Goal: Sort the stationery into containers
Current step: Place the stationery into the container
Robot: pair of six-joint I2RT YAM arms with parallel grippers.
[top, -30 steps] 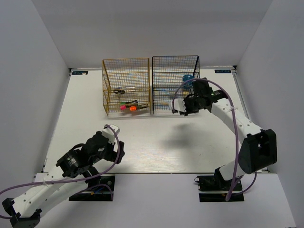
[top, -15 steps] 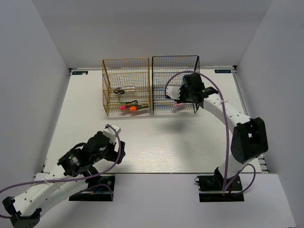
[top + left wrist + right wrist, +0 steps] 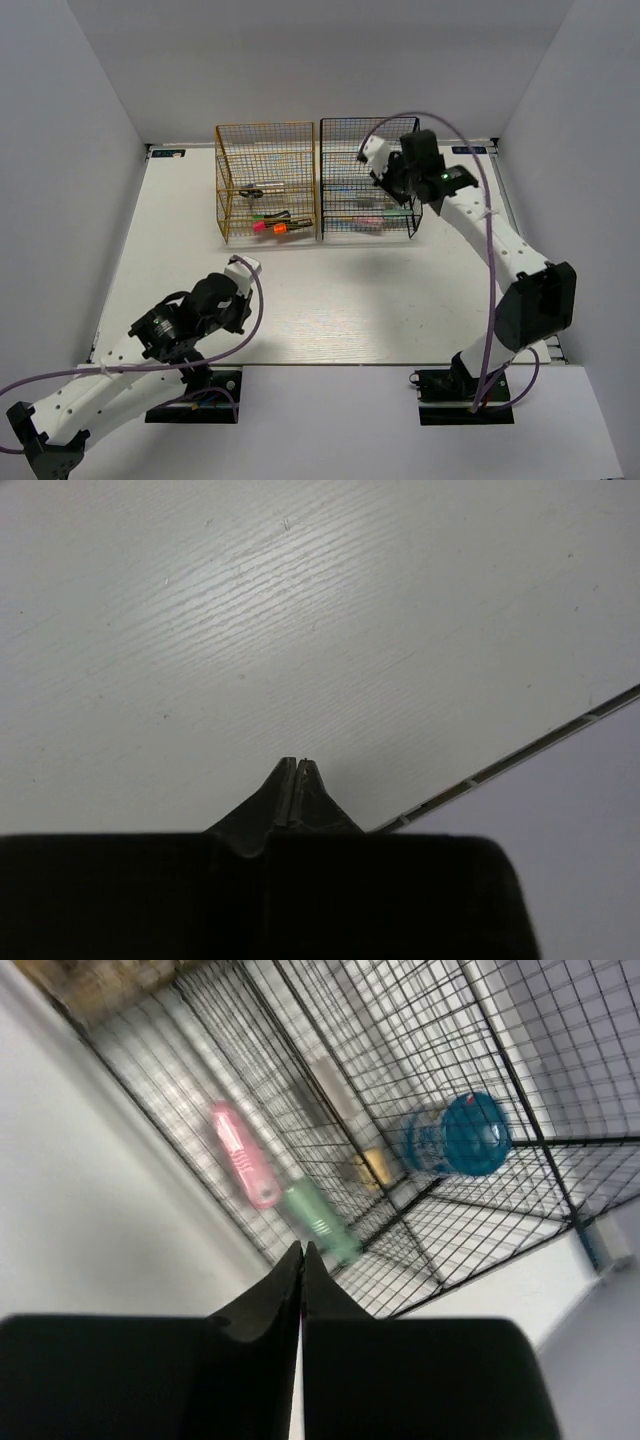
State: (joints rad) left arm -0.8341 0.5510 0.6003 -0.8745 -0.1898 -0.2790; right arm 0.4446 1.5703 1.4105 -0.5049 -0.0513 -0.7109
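Toward the upper middle of the overhead view, the gold rack (image 3: 265, 180) and the black rack (image 3: 368, 178) stand side by side on the white table (image 3: 400, 300). Highlighters (image 3: 270, 227) lie low in the gold rack, with scissors (image 3: 255, 190) on the tier above. By the black rack's right side, the right gripper (image 3: 302, 1252) has its fingers pressed together and holds nothing. Beyond its tips a pink stick (image 3: 240, 1155), a green stick (image 3: 318, 1220) and a blue jar (image 3: 460, 1138) lie inside the mesh. At lower left, the left gripper (image 3: 298, 764) is likewise pressed together, empty, over bare table.

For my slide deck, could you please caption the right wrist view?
Shut right claw facing black rack holding blue jar, pink stick, green stick.
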